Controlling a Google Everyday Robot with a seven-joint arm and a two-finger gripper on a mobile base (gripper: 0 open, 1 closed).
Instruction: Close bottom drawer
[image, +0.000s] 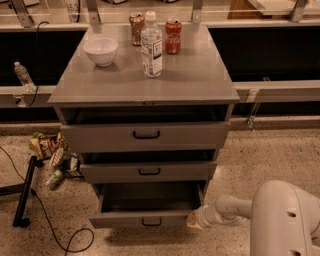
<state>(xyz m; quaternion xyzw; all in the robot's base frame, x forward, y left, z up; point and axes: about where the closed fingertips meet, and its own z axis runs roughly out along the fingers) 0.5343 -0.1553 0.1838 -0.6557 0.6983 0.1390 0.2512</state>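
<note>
The grey cabinet (145, 85) has three drawers, all standing out from its body. The bottom drawer (147, 218) is pulled out the farthest, its grey front low near the floor with a small black loop handle (151, 222). Its dark inside shows from above. My gripper (195, 220) is at the end of the white arm (227, 209) that reaches in from the lower right. It sits at the right end of the bottom drawer's front, touching or almost touching it.
On the cabinet top stand a white bowl (101, 51), a water bottle (151, 45) and two cans (173, 36). Snack bags and a bottle (52, 155) lie on the floor at the left, beside a black stand leg and cable (24, 192).
</note>
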